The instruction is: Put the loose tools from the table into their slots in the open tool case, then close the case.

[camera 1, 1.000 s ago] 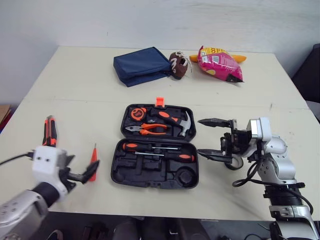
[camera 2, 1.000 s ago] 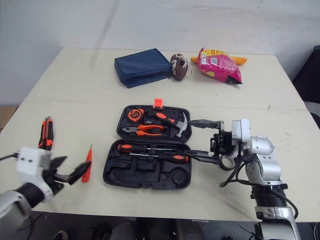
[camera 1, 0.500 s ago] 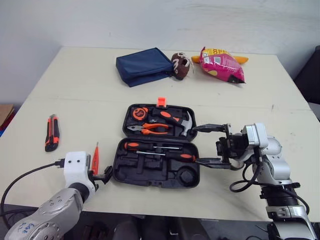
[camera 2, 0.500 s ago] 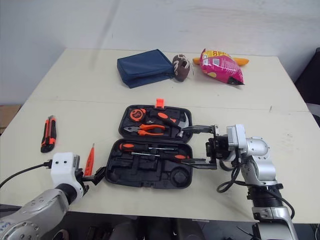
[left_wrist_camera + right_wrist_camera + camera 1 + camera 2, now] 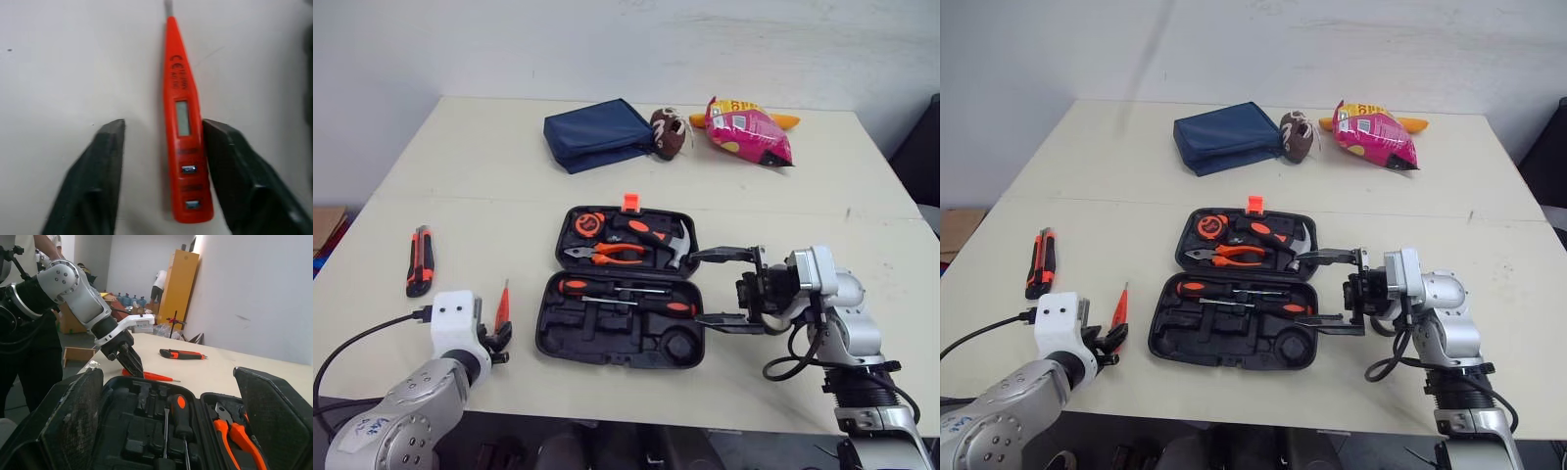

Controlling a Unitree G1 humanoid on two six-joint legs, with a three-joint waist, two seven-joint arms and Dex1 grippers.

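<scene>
- Far left of frame: utility knife [image 5: 419, 260] lies loose on the tabletop [image 5: 470, 186], well apart from the case. Not stowed.
- Lower left: my left gripper [image 5: 496, 340] is parted, its fingers straddling the handle end of the orange tester pen [image 5: 182, 122]. It is not clamped; the pen lies flat on the tabletop, just left of the case.
- Centre: tool case [image 5: 607, 345] lies open. Tape measure [image 5: 584, 223], pliers [image 5: 607, 257] and hammer [image 5: 674, 243] sit in the upper half, screwdrivers [image 5: 573, 286] in the lower. Several lower slots look empty.
- Right of centre: right gripper [image 5: 700, 287] is spread wide and empty, at the case's right edge.
- My estimate: well along. Two tools remain to seat, pen first, then the lid.
</scene>
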